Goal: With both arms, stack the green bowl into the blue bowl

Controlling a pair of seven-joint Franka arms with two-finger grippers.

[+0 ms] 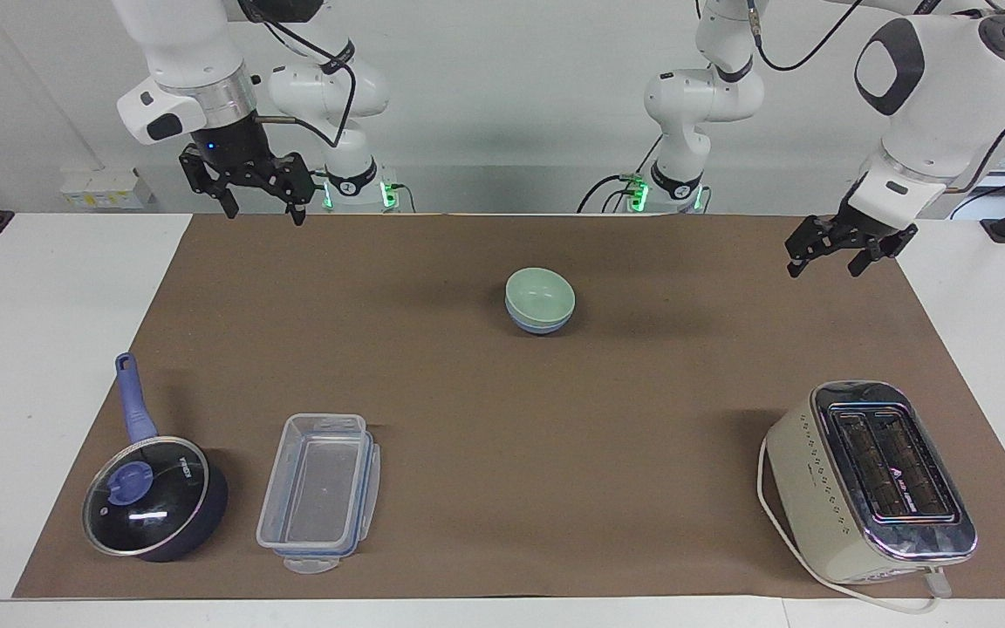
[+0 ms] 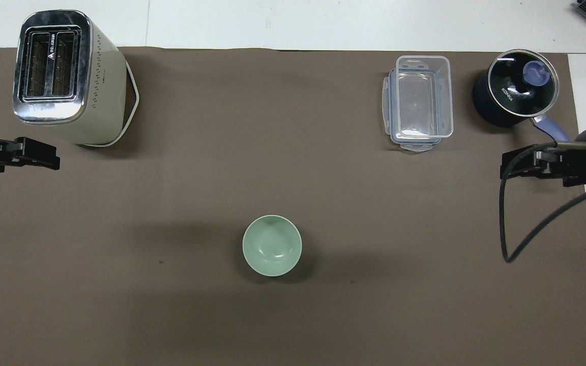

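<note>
The green bowl (image 1: 539,292) sits nested inside the blue bowl (image 1: 538,328) in the middle of the brown mat; only a blue band shows beneath it. From overhead the green bowl (image 2: 272,245) hides the blue one entirely. My right gripper (image 1: 263,214) hangs open and empty over the mat, toward the right arm's end. Over the mat's edge at the left arm's end, my left gripper (image 1: 823,270) is open and empty too. Both grippers are well away from the bowls. In the overhead view the left gripper (image 2: 54,156) and right gripper (image 2: 504,170) reach in from the sides.
A cream toaster (image 1: 869,480) with a trailing cord stands farther from the robots at the left arm's end. At the right arm's end, equally far out, sit a clear plastic container (image 1: 319,493) and, beside it, a dark lidded pan with a blue handle (image 1: 149,497).
</note>
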